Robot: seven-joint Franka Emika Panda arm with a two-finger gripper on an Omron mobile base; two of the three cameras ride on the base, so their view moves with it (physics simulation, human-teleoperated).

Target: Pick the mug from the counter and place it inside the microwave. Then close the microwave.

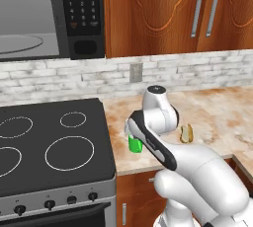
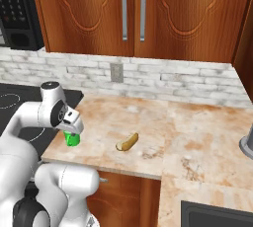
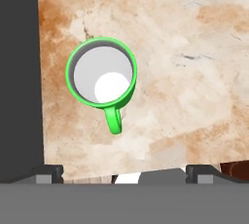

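My claw point(image 3: 124, 170) hangs above the mug point(image 3: 101, 79) with both fingers spread to the widest, and it holds nothing. The green mug stands upright on the counter point(image 3: 194, 47), near its front edge and just beside the black stovetop point(image 1: 49, 142), its handle turned toward my fingertips. The microwave point(image 1: 49, 14) is up on the wall over the stovetop, with its grey inside showing.
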